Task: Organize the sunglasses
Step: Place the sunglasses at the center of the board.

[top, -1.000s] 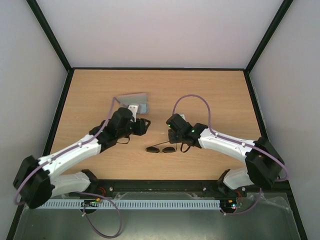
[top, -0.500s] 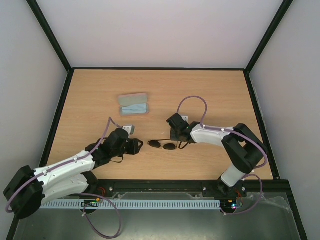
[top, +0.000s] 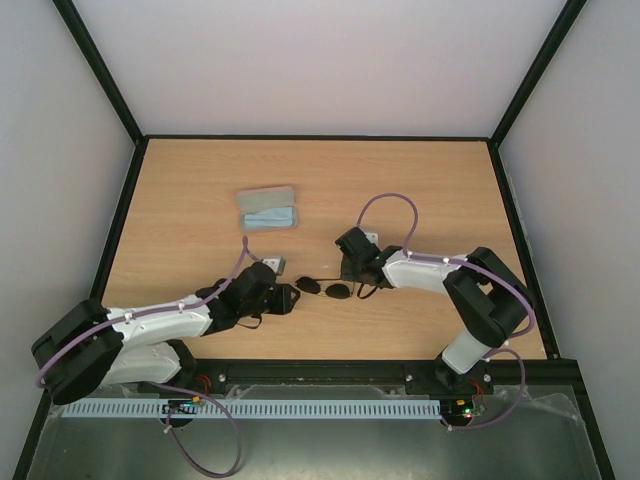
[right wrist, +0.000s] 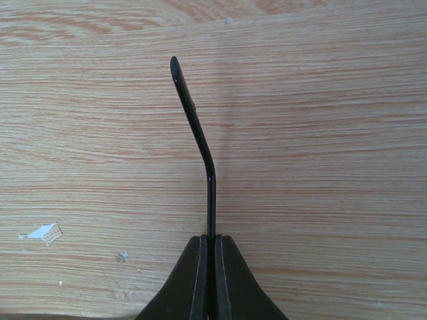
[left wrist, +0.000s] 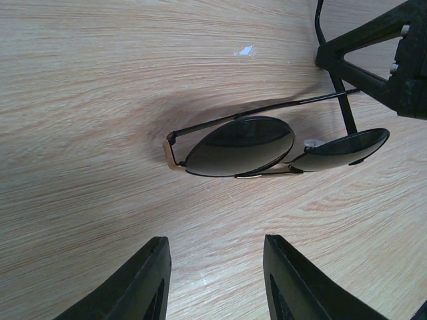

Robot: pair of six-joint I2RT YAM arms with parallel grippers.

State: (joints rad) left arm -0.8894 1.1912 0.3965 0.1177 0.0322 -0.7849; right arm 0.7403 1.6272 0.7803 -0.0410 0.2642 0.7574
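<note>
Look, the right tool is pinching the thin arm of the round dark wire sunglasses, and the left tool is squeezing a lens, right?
No. The left tool squeezes nothing: the left wrist view shows it open, short of the round dark wire-framed sunglasses. The right tool does pinch their thin temple arm.

The sunglasses (left wrist: 267,143) have dark smoky lenses in a black wire frame. The tabletop (top: 430,180) is pale, streaky wood grain. Upper left of centre, the cloth (top: 270,219) is light blue.
</note>
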